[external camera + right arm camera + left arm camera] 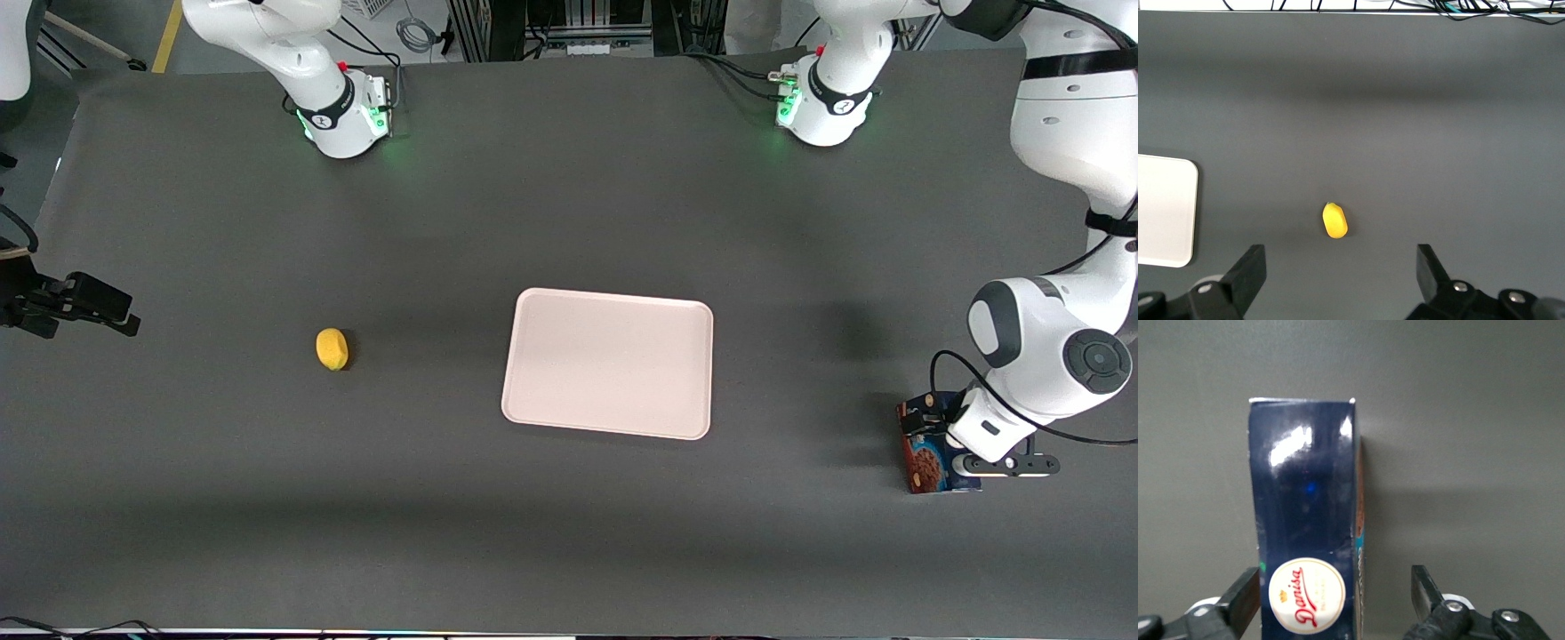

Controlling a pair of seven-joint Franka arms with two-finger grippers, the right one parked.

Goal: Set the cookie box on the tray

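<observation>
The cookie box [927,453] stands on the desk [569,222] at the working arm's end, well apart from the tray [609,363], which lies mid-desk. The gripper [1335,600] hangs directly over the box with its fingers [1245,597] spread wide; one is close beside the box's face, the other stands clear of it. The box's narrow dark-blue top, with the round Danisa logo [1306,595], runs lengthwise away from the wrist, so the fingers straddle its short width. Closing here would likely pinch the two broad faces. A yellow lump [332,348] lies toward the parked arm's end.
</observation>
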